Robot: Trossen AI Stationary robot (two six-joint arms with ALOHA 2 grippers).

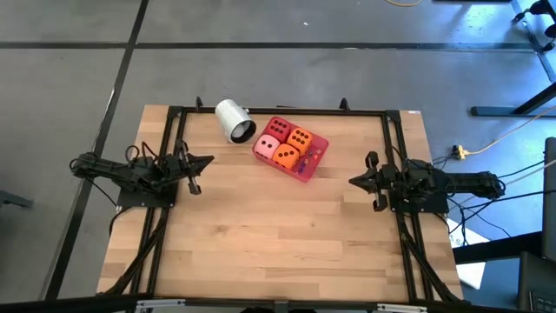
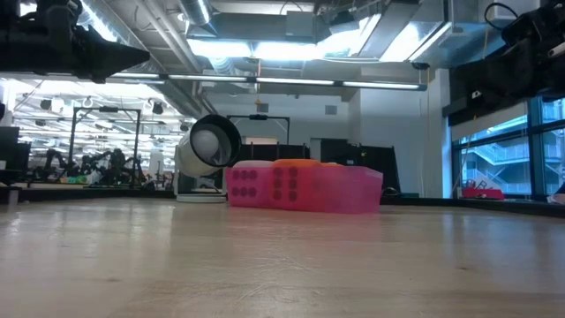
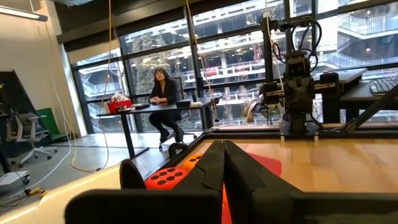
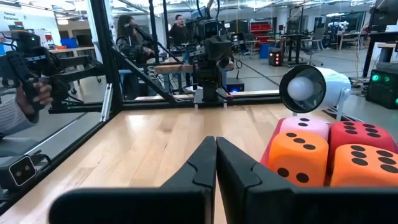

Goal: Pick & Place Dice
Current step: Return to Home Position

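The dice sit together in a red-pink tray (image 1: 314, 163) at the table's far middle: a red one (image 1: 278, 127), a pink one (image 1: 268, 146) and two orange ones (image 1: 301, 137) (image 1: 286, 156). In the right wrist view the orange die (image 4: 297, 157) and the red die (image 4: 360, 137) show close by. My left gripper (image 1: 201, 163) is shut and hovers at the table's left, pointing right. My right gripper (image 1: 356, 181) is shut and hovers at the right, pointing left, near the tray. Neither touches anything.
A white lamp stands just left of the tray, near the far edge. A black frame (image 1: 278, 110) runs along the table's far edge and sides. Bare wood lies between the arms and toward the near edge. People sit beyond the table (image 3: 163, 93).
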